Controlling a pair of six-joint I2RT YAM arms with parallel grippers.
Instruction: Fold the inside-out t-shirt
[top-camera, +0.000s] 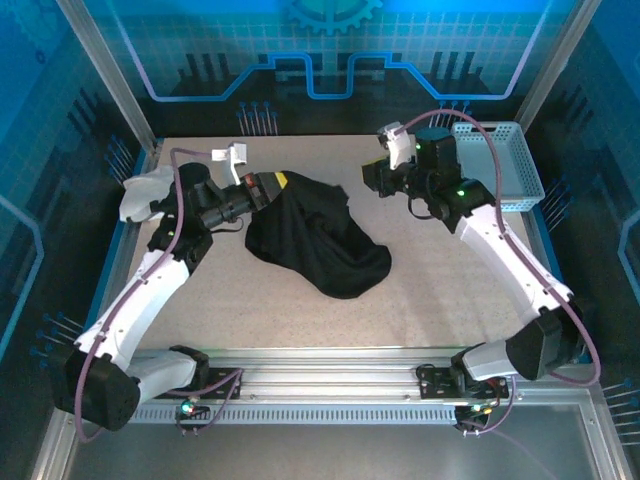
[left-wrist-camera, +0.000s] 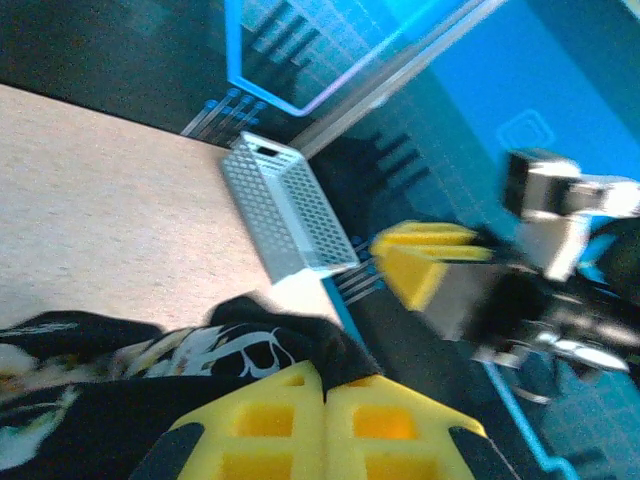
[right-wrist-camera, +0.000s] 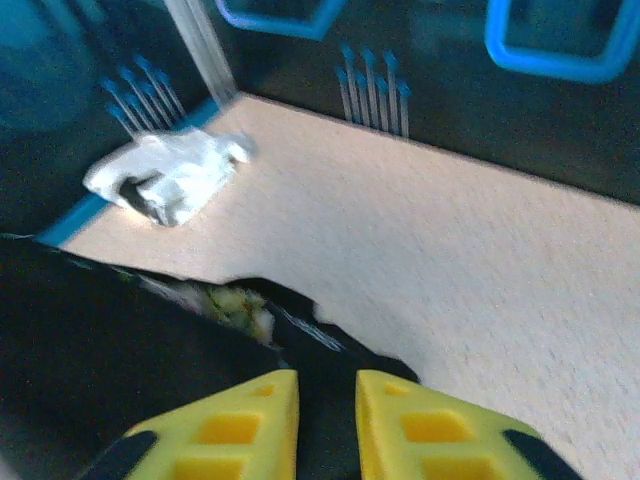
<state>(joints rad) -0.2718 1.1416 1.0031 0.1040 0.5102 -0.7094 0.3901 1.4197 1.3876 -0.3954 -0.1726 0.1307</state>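
Note:
The inside-out t-shirt is a crumpled black heap in the middle of the table, with a pale print showing on a fold. My left gripper is at the heap's back left edge. Its yellow fingers are shut on a fold of the black cloth. My right gripper hovers just right of the shirt's back right edge. Its yellow fingers stand a little apart, with black cloth showing beyond the gap, and I cannot see them pinching it.
A smaller white garment lies bunched at the table's left edge by the left arm, and it appears again near the far corner. A perforated basket stands at the back right corner. Walls enclose the table.

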